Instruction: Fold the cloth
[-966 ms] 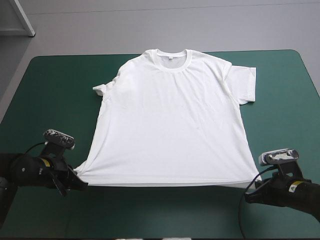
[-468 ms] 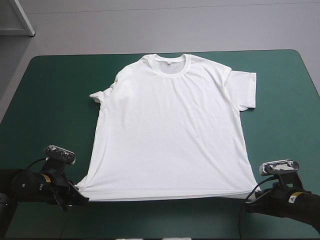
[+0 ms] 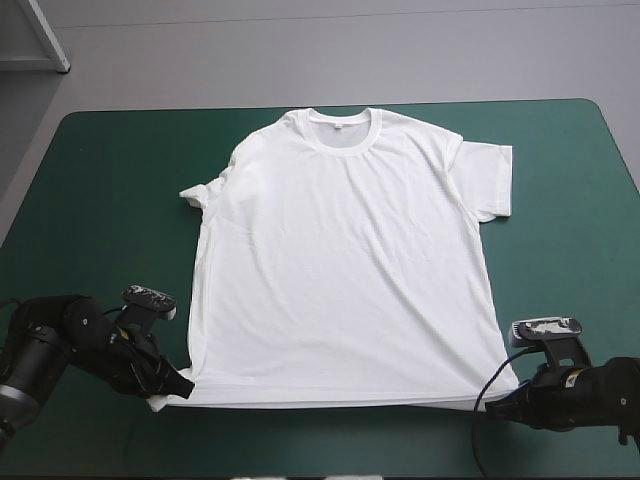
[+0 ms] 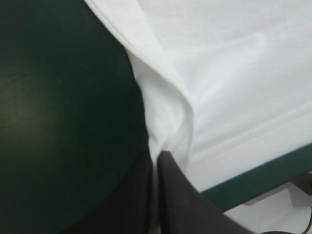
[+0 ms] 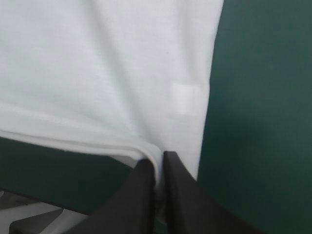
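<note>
The T-shirt (image 3: 350,260) is spread out, its collar (image 3: 345,125) toward the far edge and its hem held up off the surface along the near edge. The left gripper (image 3: 178,385) pinches the hem's left corner between its fingers, and the right gripper (image 3: 500,392) pinches the right corner. The whole shirt stretches ahead of and between the two pairs of fingers, with one sleeve lying far ahead of each.
</note>
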Available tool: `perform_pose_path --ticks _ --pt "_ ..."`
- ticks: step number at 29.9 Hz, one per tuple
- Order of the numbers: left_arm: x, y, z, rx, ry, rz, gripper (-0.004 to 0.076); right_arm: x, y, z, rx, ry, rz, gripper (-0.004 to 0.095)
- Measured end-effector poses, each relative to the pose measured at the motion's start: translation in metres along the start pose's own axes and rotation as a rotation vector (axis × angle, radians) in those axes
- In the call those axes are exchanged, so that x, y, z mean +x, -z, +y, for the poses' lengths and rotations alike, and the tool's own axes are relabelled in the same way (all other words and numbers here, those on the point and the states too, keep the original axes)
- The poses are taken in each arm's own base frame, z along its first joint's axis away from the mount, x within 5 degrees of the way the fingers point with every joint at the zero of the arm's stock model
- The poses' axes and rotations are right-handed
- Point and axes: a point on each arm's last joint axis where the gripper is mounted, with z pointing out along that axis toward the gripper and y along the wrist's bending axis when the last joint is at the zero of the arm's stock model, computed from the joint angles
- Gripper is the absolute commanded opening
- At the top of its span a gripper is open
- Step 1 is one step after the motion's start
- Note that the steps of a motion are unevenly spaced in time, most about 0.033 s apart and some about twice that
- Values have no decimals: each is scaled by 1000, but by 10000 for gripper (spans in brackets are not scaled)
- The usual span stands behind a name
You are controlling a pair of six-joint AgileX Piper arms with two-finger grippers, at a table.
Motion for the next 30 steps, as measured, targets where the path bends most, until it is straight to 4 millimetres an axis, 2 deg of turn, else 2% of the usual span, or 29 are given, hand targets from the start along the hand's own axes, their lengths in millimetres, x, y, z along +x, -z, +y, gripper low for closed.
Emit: perform_pose_path --ticks 4,5,7,8,12,13,17,23,26,30 --pt "0 0 0 1 -13 1 22 4 -7 -1 -7 -7 38 481" --pt "0 0 0 1 -15 1 32 5 -8 -1 -10 -10 48 528" --pt "0 0 0 0 -19 1 106 9 -12 -1 -14 -15 65 553" --pt "0 0 0 0 -19 1 158 9 -13 -1 -14 -16 69 554" --pt "0 0 0 0 -25 0 496 11 -13 -1 -12 -12 68 553" --pt "0 1 0 -1 -26 -3 547 12 -13 -2 -7 -8 64 553" --pt "5 8 -3 -19 -19 -46 545 10 -3 -1 17 12 13 554" --pt "5 42 -6 -99 20 -201 545 -10 33 1 74 44 -148 553" --pt "-8 58 -5 -135 31 -326 544 -25 53 3 99 56 -290 553" --pt "-37 71 2 -160 53 -438 543 -44 74 4 124 70 -455 553"
